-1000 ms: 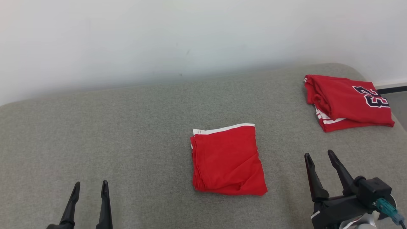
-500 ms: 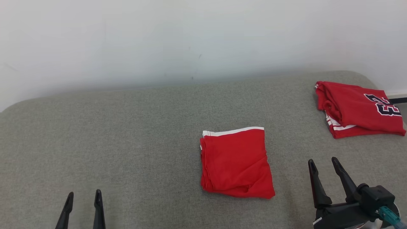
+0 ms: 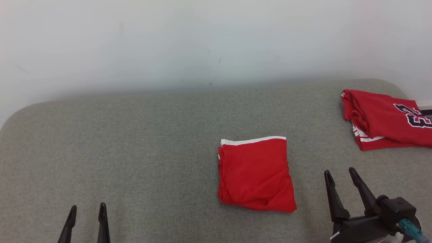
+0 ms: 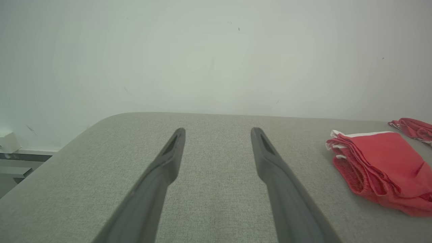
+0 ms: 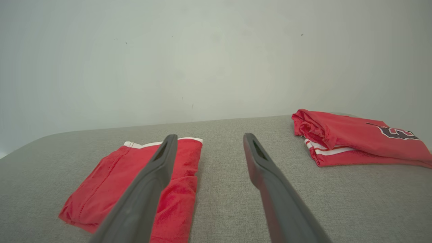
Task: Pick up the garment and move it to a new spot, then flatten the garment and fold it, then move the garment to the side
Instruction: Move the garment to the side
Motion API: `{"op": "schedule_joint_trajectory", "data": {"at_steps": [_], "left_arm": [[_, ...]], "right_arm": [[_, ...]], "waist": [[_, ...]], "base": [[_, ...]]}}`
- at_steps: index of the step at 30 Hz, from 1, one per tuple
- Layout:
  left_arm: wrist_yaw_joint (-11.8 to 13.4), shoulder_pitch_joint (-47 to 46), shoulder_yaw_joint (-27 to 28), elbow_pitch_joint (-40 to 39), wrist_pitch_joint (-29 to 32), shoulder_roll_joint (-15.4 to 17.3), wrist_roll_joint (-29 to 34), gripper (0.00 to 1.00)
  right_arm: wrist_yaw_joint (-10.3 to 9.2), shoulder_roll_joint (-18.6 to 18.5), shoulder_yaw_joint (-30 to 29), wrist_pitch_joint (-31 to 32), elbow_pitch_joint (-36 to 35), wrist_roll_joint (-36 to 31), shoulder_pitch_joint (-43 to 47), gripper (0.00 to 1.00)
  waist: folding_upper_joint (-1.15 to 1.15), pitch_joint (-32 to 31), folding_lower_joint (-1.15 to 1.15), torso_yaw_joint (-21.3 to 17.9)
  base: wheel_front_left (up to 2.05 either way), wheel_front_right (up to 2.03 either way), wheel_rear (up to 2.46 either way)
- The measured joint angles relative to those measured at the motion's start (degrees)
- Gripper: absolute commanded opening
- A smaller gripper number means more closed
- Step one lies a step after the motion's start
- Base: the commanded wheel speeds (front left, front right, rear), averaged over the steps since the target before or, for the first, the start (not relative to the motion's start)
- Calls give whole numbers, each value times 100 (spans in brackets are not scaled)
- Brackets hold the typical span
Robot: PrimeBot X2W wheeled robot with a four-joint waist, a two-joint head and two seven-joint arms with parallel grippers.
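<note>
Garment: red with a white band along its far edge, folded into a compact rectangle. It lies flat on the grey upholstered surface, near the middle and slightly toward my right. My right gripper stands near its right side, not touching it, fingers spread and holding nothing. My left gripper is well apart to the left, likewise spread and empty. A second folded red jersey with dark numerals lies at the far right, well apart from the garment.
</note>
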Motion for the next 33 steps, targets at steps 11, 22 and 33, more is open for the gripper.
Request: {"op": "schedule_joint_trajectory", "data": {"at_steps": [11, 22, 33], "left_arm": [[-1, 3, -131, -32, 0, 110, -101, 100], [-1, 16, -205, -19, 0, 162, -119, 100], [-1, -100, -350, 33, 0, 149, -108, 100]], "right_arm": [[0, -21, 47, 48, 13, 3, 0, 100], [0, -26, 85, 71, 140, 64, 1, 100], [0, -258, 525, 241, 890, 126, -762, 100]], "waist": [[0, -32, 0, 29], [0, -29, 0, 55], [0, 104, 0, 276]], "base": [[0, 0, 0], [0, 0, 0], [0, 0, 0]]}}
